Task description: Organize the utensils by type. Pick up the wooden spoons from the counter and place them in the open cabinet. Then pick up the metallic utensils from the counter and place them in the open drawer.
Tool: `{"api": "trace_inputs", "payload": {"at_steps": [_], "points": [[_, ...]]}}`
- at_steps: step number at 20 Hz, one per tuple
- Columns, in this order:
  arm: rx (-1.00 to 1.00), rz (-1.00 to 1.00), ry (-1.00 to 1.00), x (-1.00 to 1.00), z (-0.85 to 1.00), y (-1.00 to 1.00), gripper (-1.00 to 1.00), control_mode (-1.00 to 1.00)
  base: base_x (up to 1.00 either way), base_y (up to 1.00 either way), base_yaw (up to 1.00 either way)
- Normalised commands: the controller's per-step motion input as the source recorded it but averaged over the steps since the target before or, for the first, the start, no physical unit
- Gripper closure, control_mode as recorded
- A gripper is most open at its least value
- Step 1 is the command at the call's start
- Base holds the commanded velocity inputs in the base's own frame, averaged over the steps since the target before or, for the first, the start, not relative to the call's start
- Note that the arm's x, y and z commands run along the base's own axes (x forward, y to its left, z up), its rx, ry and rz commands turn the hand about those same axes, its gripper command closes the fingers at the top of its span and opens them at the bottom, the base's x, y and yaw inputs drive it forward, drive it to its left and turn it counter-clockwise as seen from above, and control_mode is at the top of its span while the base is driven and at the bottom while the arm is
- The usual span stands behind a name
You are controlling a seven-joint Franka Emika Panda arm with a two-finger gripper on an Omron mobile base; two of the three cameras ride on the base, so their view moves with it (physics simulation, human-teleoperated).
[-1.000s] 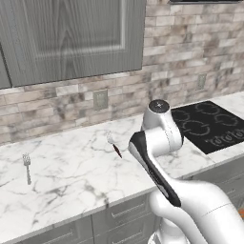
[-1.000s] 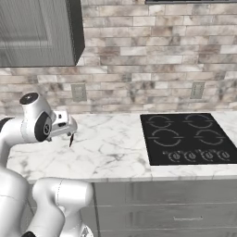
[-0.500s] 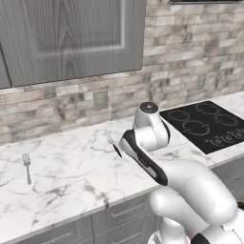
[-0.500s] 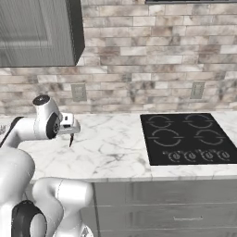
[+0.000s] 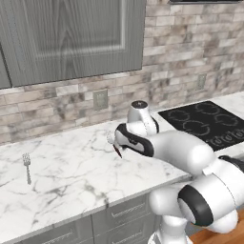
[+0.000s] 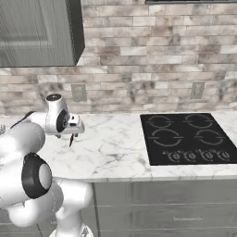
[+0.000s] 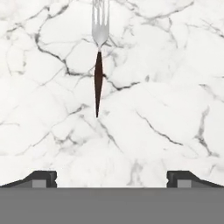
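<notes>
A fork (image 7: pixel 99 52) with silver tines and a dark brown handle lies on the white marble counter (image 7: pixel 157 87), straight ahead of my gripper (image 7: pixel 112 177). The two fingertips (image 7: pixel 41 178) stand far apart with nothing between them, so the gripper is open. In the left base view my hand (image 5: pixel 113 139) hovers just over this fork (image 5: pixel 117 150); its dark handle (image 6: pixel 71 140) also pokes out below the hand in the right base view. A second, all-silver fork (image 5: pixel 26 166) lies far left on the counter (image 5: pixel 71 178). The wooden spoons, open cabinet and open drawer are out of view.
A black cooktop (image 5: pixel 205 125) (image 6: pixel 190 137) is set into the counter to the right. A brick wall with outlets (image 5: pixel 100 99) runs behind. A shut grey upper cabinet (image 5: pixel 71 38) hangs above. Grey drawer fronts (image 6: pixel 176 208) sit below the counter edge.
My arm has swung so the hand moved closer over the dark-handled fork. The forks have not moved and the jaws stayed wide.
</notes>
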Motion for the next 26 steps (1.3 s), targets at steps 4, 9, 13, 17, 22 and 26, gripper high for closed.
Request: {"api": "trace_inputs", "payload": {"at_steps": [4,9,13,17,22,26], "points": [[0.00,0.00,0.10,0.50,-0.34,0.08,-1.00,-1.00,0.00,0.00,0.00],[0.00,0.00,0.05,0.41,-0.40,0.23,-1.00,-1.00,0.00,0.00,0.00],[0.00,0.00,0.01,0.37,-0.37,0.20,-1.00,-1.00,0.00,0.00,0.00],[0.00,0.00,0.00,0.34,-0.37,0.15,-1.00,-1.00,0.00,0.00,0.00],[0.00,0.00,0.01,0.31,-0.37,0.11,-1.00,-1.00,0.00,0.00,0.00],[0.00,0.00,0.01,0.08,-0.35,0.14,-1.00,-1.00,0.00,0.00,0.00]]}}
